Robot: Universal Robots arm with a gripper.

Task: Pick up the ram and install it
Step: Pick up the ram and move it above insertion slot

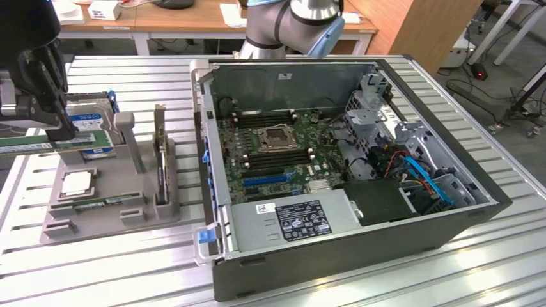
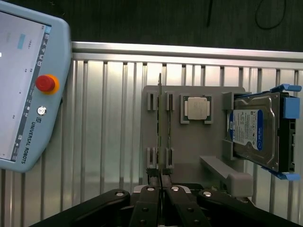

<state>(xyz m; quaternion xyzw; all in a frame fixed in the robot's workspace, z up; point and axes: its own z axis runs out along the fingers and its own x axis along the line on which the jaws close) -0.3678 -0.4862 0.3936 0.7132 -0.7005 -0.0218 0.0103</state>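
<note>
1. The black two-fingered gripper (image 2: 161,189) is clamped tight on the long, thin green circuit-board ram (image 2: 160,118), which runs edge-on straight out from its fingertips.
2. The ram lies in line with the slots of the grey plastic parts holder (image 2: 189,156). I cannot tell whether it touches them.
3. Farther along the holder sit a small square silver processor chip (image 2: 199,108) and a blue-labelled hard drive (image 2: 253,132).
4. In the exterior view the gripper (image 1: 61,131) points down at the exterior view's left, and the ram (image 1: 25,148) lies level under it, above the holder (image 1: 111,217) on the ribbed aluminium worktop (image 1: 341,284).
5. The open black computer case (image 1: 384,249) stands to the exterior view's right, and the grey-and-blue arm (image 1: 298,19) rises behind it.
</note>
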